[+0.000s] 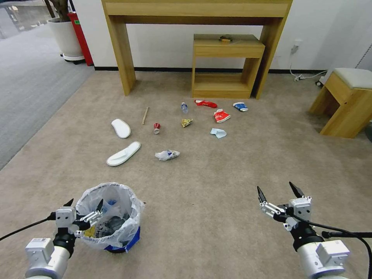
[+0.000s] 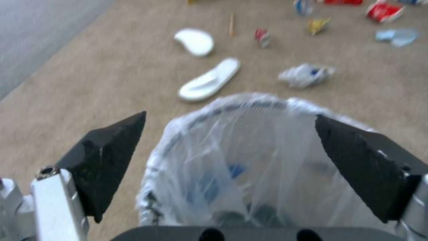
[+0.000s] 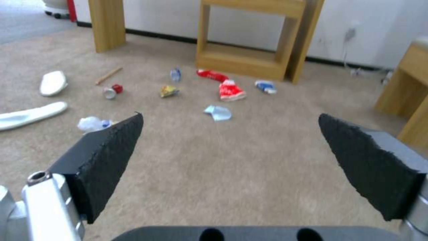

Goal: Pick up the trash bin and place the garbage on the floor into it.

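Crinkly white plastic lines the dark, blue-based trash bin [image 1: 110, 217].

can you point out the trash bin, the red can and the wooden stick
trash bin [image 1: 128, 207]: head view, on the bag-covered rim, right side.
red can [image 1: 156, 127]: head view, on the middle of the can's body.
wooden stick [image 1: 145, 115]: head view, on the middle of its length.
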Robot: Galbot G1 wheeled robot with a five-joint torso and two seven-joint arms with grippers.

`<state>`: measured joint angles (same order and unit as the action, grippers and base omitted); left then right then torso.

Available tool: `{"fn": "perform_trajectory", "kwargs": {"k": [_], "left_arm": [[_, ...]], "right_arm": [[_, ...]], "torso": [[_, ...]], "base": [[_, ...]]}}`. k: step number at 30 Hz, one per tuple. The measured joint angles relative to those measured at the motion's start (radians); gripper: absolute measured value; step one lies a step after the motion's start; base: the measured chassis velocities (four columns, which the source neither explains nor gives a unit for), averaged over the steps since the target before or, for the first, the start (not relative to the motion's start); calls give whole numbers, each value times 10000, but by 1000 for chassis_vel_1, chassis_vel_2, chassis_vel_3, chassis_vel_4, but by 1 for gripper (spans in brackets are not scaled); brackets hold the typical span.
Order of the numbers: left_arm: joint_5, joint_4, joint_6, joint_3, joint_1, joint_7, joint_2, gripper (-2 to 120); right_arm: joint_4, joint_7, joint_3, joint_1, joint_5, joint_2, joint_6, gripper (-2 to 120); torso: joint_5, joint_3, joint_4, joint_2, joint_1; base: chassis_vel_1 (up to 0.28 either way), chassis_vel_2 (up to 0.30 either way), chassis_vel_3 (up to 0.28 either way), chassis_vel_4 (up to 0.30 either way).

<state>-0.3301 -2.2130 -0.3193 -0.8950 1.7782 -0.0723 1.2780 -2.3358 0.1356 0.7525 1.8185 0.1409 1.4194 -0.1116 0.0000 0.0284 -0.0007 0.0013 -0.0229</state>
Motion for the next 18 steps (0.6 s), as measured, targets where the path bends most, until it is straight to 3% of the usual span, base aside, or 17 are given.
{"fn": "perform_trajectory", "kwargs": {"k": [2, 3, 6, 10, 18], "left_arm": [[-483, -2, -873, -5, -187, 370, -395, 100], [-483, -2, -873, -5, -187, 370, -395, 100], [-1313, 127, -2668, -10, -722, 948, -941, 100], [-1796, 697, -3335, 196, -1257, 1457, -1443, 100], [-2251, 1852, -3775, 370, -1956, 1417, -2297, 100]], "right_arm": [[-1, -95, -8, 36, 367, -15, -233, 100], [-1, -95, -8, 36, 367, -15, -233, 100], [-12, -335, -53, 38, 693, -39, -506, 100], [25, -443, -81, 71, 720, -42, -570, 100], [93, -616, -117, 157, 807, -28, -698, 100]], "torso": [[0, 0, -1, 0, 0], [0, 0, -1, 0, 0], [1, 0, -1, 0, 0], [0, 0, -1, 0, 0], [-2, 0, 0, 1, 0]], "base": [[0, 0, 0, 0], [0, 0, 0, 0], [0, 0, 0, 0], [0, 0, 0, 0], [0, 0, 0, 0]]}}
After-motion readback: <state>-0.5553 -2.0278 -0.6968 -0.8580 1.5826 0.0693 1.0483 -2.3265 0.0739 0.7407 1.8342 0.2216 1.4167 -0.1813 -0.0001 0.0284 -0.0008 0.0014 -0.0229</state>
